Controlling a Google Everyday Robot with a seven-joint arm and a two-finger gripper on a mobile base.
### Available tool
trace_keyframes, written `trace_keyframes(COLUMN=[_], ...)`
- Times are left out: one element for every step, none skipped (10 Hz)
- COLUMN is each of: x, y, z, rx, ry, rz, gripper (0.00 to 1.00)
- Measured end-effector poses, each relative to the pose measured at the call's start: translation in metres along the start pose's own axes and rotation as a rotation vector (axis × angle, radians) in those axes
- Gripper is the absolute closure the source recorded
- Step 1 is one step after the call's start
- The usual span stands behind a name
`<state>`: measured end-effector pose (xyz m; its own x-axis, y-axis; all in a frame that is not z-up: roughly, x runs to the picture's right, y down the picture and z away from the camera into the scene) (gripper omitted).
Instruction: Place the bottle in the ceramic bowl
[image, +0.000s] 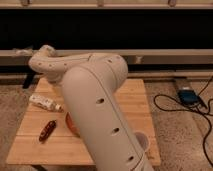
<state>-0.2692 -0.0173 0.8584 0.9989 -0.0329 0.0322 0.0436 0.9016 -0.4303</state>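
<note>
The bottle (44, 102), white with a printed label and a small cap, lies on its side on the left part of the wooden table (135, 95). The ceramic bowl (70, 125), orange-red, shows only as a sliver at the left edge of my arm, just right of and below the bottle. My big white arm (95, 105) rises from the bottom of the view, bends over the table and covers its middle. The gripper is hidden behind the arm and does not show.
A small dark red elongated object (47, 130) lies near the table's front left. A white cup's rim (143, 142) peeks out right of the arm. A blue device (187, 95) and black cables lie on the floor at right.
</note>
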Motion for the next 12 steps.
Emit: trace_keyframes(x=[-0.001, -0.008, -0.024, -0.038, -0.072, -0.09, -0.111, -0.129, -0.145, -0.154, -0.157, -0.154], y=[0.0, 0.002, 0.007, 0.013, 0.025, 0.029, 0.036, 0.042, 0.049, 0.055, 0.055, 0.053], z=[0.002, 0.004, 0.004, 0.005, 0.007, 0.01, 0.013, 0.018, 0.027, 0.036, 0.049, 0.062], rx=[-0.008, -0.018, -0.025, -0.036, -0.066, -0.083, -0.108, -0.13, -0.155, -0.176, -0.194, -0.208], ry=[-0.001, -0.004, -0.017, -0.028, -0.043, -0.054, -0.066, -0.074, -0.075, -0.076, -0.072, -0.068], rz=[0.003, 0.0, -0.009, -0.017, -0.03, -0.04, -0.055, -0.068, -0.079, -0.085, -0.083, -0.073], gripper=[0.2, 0.2, 0.2, 0.2, 0.2, 0.2, 0.2, 0.2, 0.2, 0.2, 0.2, 0.2])
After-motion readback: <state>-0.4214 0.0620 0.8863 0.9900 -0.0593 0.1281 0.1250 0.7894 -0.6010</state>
